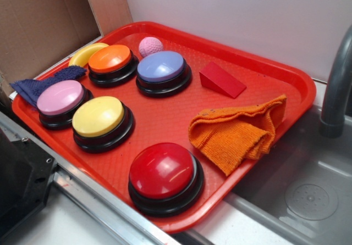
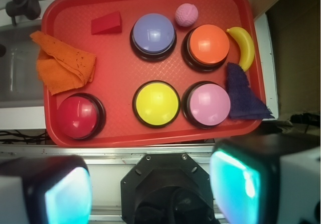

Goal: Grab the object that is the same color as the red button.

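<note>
**Five buttons, one red wedge, and a gripper hanging high above the tray**

Five dome buttons sit on a big red tray (image 1: pixel 278 69), which rests on a metal counter edge beside a steel sink (image 1: pixel 308 190), with a grey faucet (image 1: pixel 336 85) on the sink side. A white wall runs behind, and brown cardboard stands at the far corner.

The red button (image 1: pixel 163 171) sits at the tray's near corner in the exterior view, on its black base. The yellow button (image 1: pixel 99 117), pink button (image 1: pixel 60 98), orange button (image 1: pixel 110 59) and purple button (image 1: pixel 161 67) fill the rest. A pink ball (image 1: pixel 150 46) and a banana (image 1: pixel 83 54) lie along the far rim, and a blue cloth (image 1: pixel 41 85) drapes over the edge.

And there is the red wedge (image 1: pixel 221 80), alone on bare tray between the purple button and the orange cloth (image 1: pixel 236 132), touching neither. Its long axis runs roughly along the far rim, tall end toward the purple button, slope falling away from it.

From the wrist view, the gripper (image 2: pixel 153 186) hangs over the counter, off the tray, its two fingers (image 2: pixel 241 184) spread wide apart, holding nothing.
</note>
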